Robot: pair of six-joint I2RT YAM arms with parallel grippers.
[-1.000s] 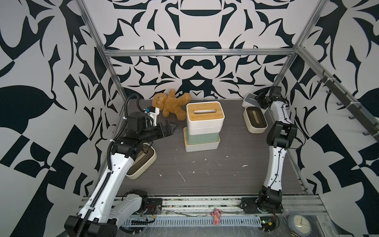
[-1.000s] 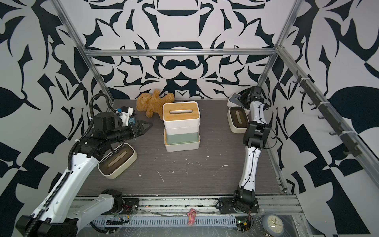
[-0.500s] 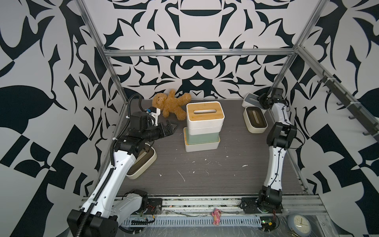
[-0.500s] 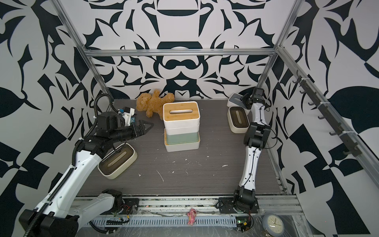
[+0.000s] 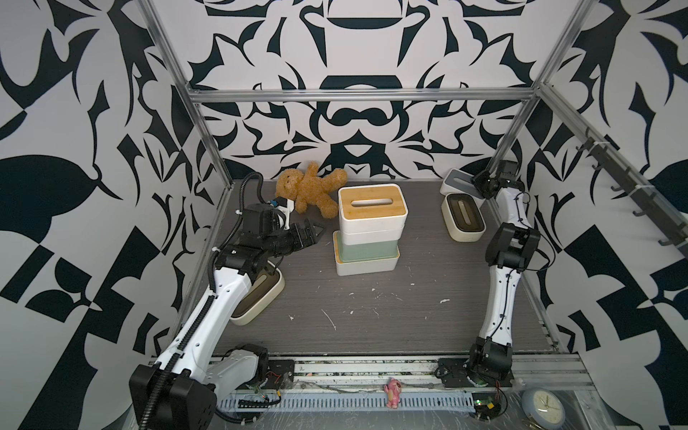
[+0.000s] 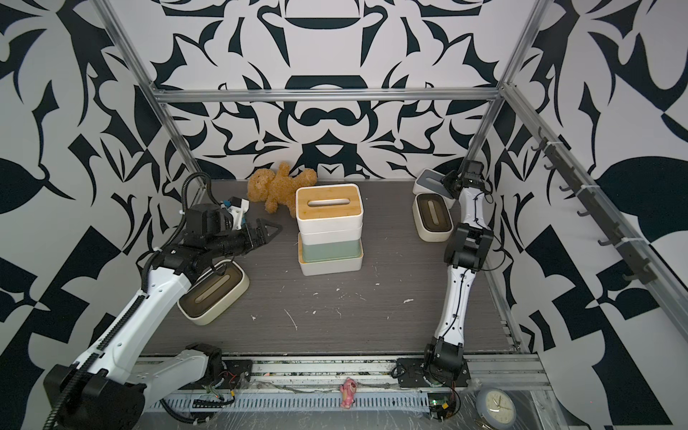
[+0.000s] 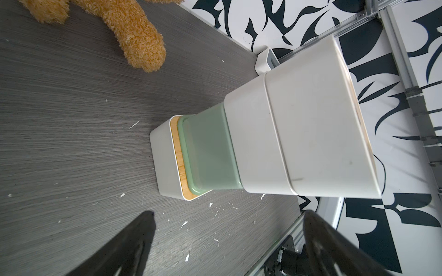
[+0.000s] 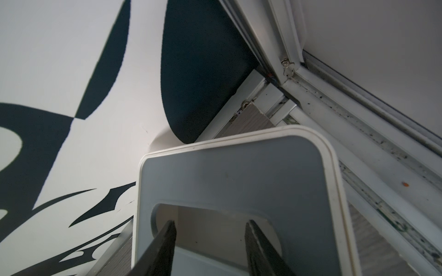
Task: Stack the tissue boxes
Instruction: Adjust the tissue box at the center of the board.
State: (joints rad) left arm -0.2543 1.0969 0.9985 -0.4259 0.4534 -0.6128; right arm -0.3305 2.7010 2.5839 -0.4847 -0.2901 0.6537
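In both top views a stack of several tissue boxes stands mid-table: a white box with a bamboo lid [image 5: 366, 266] at the bottom, a sage green one [image 5: 365, 247], a white one, and a bamboo-lidded white one [image 5: 370, 203] on top. My left gripper [image 5: 320, 227] [image 7: 229, 215] hovers open to the left of the stack [image 7: 208, 153], holding nothing. In the back right corner my right gripper [image 5: 478, 184] [image 8: 210, 223] stands over the grey-lidded white box [image 5: 456, 182] [image 8: 239, 172]. Its fingers are apart, with their tips at the lid's slot. One cream box with a dark-brown lid [image 5: 463, 217] lies just in front of that one. Another [image 6: 214, 290] sits partly under my left arm.
A brown teddy bear [image 5: 309, 188] lies at the back, left of the stack. The aluminium frame post [image 8: 287, 69] and patterned walls close in the back right corner. White flecks litter the grey tabletop [image 5: 372, 316]. A small pink figure [image 5: 392, 396] and a clock [image 5: 541, 404] lie beyond the front rail.
My left arm has shifted slightly toward the back with its gripper still open. My right wrist has sunk a little toward the grey-lidded box.
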